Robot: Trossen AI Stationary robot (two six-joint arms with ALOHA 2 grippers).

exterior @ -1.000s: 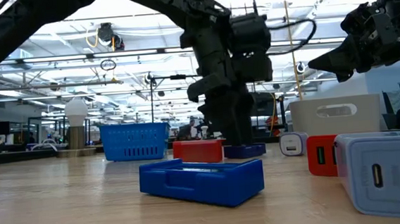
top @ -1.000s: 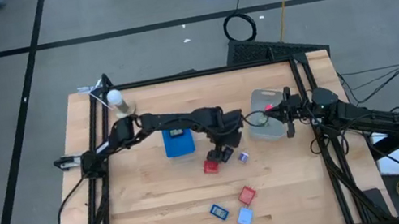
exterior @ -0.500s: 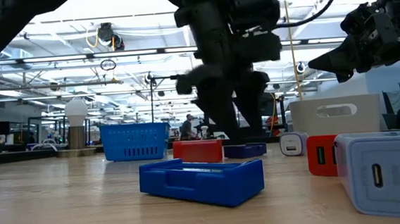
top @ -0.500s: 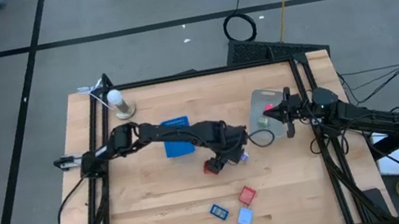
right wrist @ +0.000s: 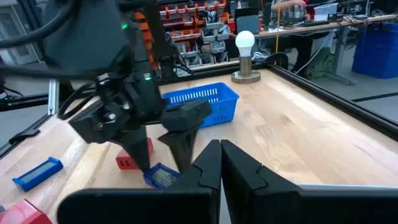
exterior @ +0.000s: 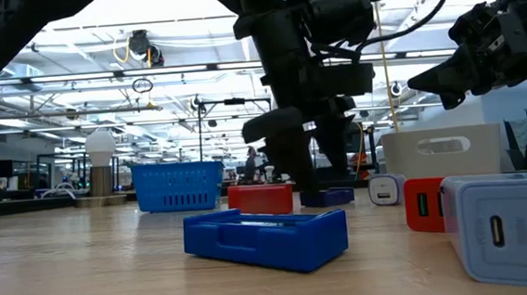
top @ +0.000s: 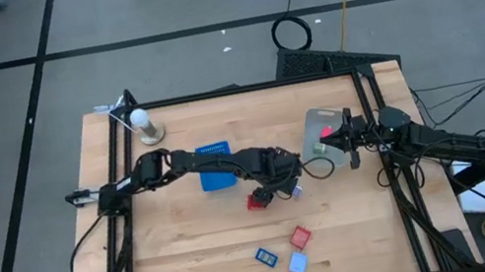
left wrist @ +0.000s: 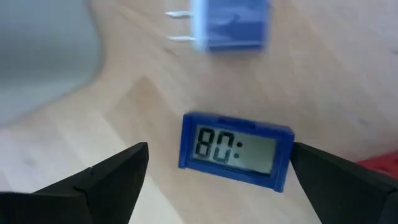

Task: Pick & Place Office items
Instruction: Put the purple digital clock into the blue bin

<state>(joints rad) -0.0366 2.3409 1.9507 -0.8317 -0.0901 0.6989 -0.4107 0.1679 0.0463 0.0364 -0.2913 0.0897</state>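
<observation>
We see the left gripper (left wrist: 217, 177) spread wide astride the blue clock (left wrist: 236, 149) at centre frame. If we close off-centre, the clock may skid toward the blue plug (left wrist: 230, 25), apparently close above it

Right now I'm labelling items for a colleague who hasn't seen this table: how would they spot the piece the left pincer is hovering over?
Start at the blue basket near the middle of the wooden table and follow the left arm to its open left pincer. Between its fingers lies a small blue clock. Unlike the red block beside it and the blue plug adapter just beyond, it has a grey display with digits.
</observation>
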